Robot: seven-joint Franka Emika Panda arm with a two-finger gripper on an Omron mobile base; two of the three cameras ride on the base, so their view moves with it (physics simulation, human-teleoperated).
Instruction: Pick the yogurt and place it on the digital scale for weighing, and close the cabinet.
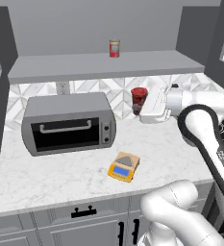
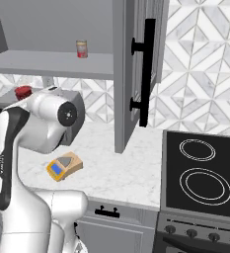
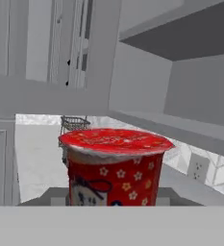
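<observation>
**Holding the yogurt above the desk**

Gripping the yogurt [image 1: 139,97], the claw [image 1: 143,106] hangs in the air below the cabinet shelf [image 1: 104,66], near the tiled back wall [image 1: 113,89]. The claw is clenched on the cup: in the hand view the yogurt [image 3: 115,166] stands upright and close to the lens, with its red foil lid on top and small star marks on its red side. In the right base view just the cup's red top [image 2: 23,92] peeks out behind the arm's white body.

The scale [image 1: 124,166] lies flat on the marble desk [image 1: 46,178], well below the cup and a little to its left, in front of the toaster oven [image 1: 68,122] and off its right corner. Its grey plate faces up and its blue display points toward the desk's front edge. Nothing rests on it. From the other side the scale [image 2: 64,166] sits between the arm and the hanging cabinet door.

The cabinet [image 2: 136,74] stands open. Its right door swings out over the desk, edge-on to the right base camera, with the long black bar handle [image 2: 147,71] facing the stove [image 2: 203,180]. A red can [image 1: 114,48] stands upright on the shelf inside, toward the back.

Below the desk run grey drawers [image 1: 80,214] with short black handles. In the hand view a wire basket [image 3: 74,125] shows far off on another surface, behind the cup.
</observation>
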